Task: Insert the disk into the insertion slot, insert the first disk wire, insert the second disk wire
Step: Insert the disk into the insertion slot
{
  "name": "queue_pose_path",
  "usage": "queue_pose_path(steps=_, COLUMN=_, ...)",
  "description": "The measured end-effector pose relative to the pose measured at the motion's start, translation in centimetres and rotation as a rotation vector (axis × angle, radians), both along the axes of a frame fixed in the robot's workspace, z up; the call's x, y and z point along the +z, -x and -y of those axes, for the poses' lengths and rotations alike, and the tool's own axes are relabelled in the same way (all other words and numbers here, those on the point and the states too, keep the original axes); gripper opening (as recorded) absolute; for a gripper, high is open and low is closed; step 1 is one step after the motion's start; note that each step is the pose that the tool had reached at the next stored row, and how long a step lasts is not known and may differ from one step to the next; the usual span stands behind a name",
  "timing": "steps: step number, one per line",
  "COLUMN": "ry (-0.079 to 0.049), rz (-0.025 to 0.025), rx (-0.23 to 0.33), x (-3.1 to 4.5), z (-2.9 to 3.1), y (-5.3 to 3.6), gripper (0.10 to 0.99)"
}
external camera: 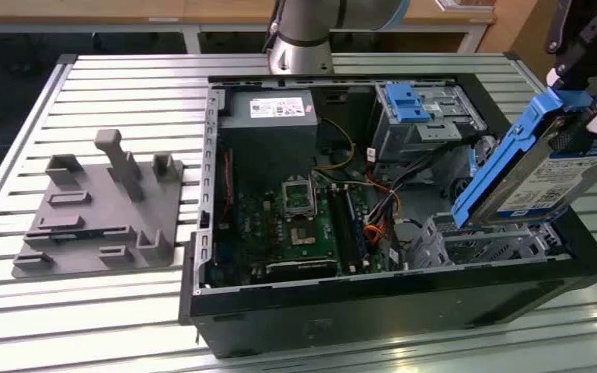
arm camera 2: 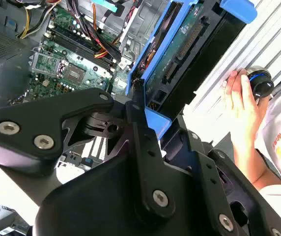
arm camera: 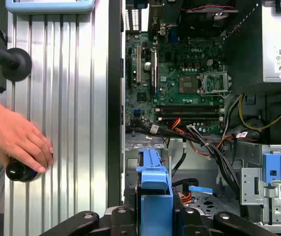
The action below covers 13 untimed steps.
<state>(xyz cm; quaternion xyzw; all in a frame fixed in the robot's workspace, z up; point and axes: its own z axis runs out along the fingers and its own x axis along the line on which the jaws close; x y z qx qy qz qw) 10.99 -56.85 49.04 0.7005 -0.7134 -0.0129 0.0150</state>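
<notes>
My gripper is shut on the disk, a silver drive with a white label in a bright blue carrier. The disk hangs tilted, its lower end just above the insertion slot, a low perforated metal cage at the front right corner of the open computer case. In both wrist views the blue carrier sticks out from between my black fingers. A bundle of red, orange and black cables lies beside the cage; which of them are the disk wires I cannot tell.
A taller grey bay with a blue clip stands behind the cage. The motherboard and power supply fill the case's other side. A grey fixture plate sits on the slatted table. A person's hand rests on a black knob beside the case.
</notes>
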Motion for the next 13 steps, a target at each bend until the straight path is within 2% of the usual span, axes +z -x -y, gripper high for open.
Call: queue_pose_path(steps=13, ry=-0.001, rz=0.0000, rx=0.000, x=0.00, z=0.00, y=0.00, gripper=0.365)
